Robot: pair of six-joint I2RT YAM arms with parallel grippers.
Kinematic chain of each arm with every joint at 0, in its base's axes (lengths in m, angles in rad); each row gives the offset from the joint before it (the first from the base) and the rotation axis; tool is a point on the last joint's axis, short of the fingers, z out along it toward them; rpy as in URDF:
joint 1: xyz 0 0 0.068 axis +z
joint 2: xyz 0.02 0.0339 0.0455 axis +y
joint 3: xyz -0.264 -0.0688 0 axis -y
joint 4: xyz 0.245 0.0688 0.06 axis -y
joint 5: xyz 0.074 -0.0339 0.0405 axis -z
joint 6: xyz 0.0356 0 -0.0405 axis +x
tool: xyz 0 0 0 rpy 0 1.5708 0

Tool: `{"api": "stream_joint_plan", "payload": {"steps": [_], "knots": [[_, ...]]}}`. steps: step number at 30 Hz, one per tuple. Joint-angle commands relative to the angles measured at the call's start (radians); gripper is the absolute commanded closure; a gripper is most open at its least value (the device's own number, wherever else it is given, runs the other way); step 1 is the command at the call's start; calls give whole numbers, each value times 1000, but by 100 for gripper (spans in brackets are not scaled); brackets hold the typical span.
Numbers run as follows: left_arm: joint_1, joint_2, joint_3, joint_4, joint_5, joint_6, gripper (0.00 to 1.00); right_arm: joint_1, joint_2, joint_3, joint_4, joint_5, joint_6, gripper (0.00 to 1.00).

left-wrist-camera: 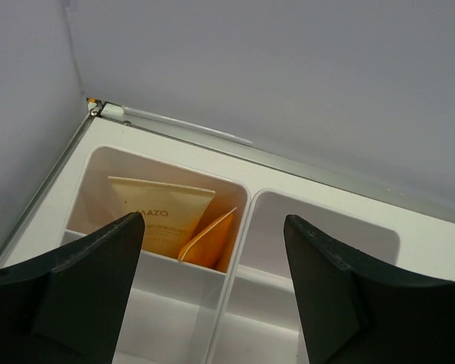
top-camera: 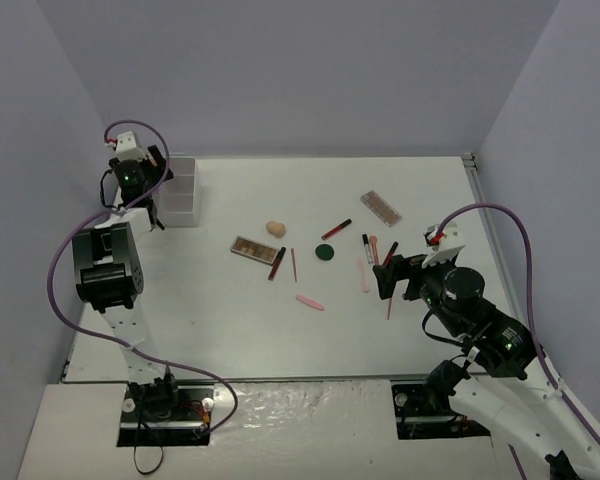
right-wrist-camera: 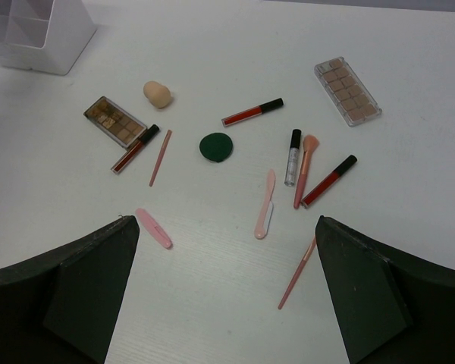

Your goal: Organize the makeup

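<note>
The white box (top-camera: pixel 183 192) stands at the far left corner of the surface (top-camera: pixel 240 330). My left pincer (left-wrist-camera: pixel 212 221) hangs right above it, fingers spread wide with nothing between them. In the box's far left compartment, a beige tube (left-wrist-camera: pixel 161 216) stands on end with its flat crimped end up. An orange packet (left-wrist-camera: pixel 209 244) leans beside it against the divider on the right, one corner pointing up.

The rest of the makeup lies loose on the middle of the surface, well apart from the box. My right pincer (right-wrist-camera: pixel 226 224) hovers above it, spread wide and holding nothing.

Seen from my right wrist, one brown palette (right-wrist-camera: pixel 115 121) lies at the left, its long axis running from upper left to lower right. The second palette (right-wrist-camera: pixel 348 92), at the far right, lies on the same slant. A beige sponge (right-wrist-camera: pixel 158 94) sits just beyond the first palette. A dark-red gloss (right-wrist-camera: pixel 135 149) lies just beside that palette's right end, black cap toward the upper right, and a thin pink pencil (right-wrist-camera: pixel 160 158) lies near it, a little steeper.

The dark-green compact (right-wrist-camera: pixel 216 146) lies in the middle. Beyond it a red gloss (right-wrist-camera: pixel 252 112) lies almost crosswise, black cap to the right. Further right, a clear tube (right-wrist-camera: pixel 292 157) points nearly straight away from me, black cap at the far end. A pink brush (right-wrist-camera: pixel 303 173) lies just beside it, bristles far. A third gloss (right-wrist-camera: pixel 328 181) slants with its black cap toward the upper right.

Nearer me lie a pink spatula (right-wrist-camera: pixel 265 204), nearly upright in the view, a short pink stick (right-wrist-camera: pixel 153 228) slanting down to the right, and a long thin stick (right-wrist-camera: pixel 296 274) slanting up to the right.
</note>
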Motion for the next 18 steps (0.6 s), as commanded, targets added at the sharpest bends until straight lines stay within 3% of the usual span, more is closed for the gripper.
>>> {"api": "stream_joint_plan", "payload": {"steps": [1, 7, 11, 18], "knots": [[-2, -238, 34, -34, -7, -36, 26, 1, 12, 4, 80, 0, 2, 0], [-109, -449, 63, -390, -25, 2, 14, 0, 36, 10, 75, 5, 39, 0], [-221, -568, 62, -612, 22, 53, 14, 1, 86, 6, 73, -14, 82, 0], [-362, -728, -17, -950, 38, -32, 14, 0, 248, 22, 89, 41, 183, 0]]}}
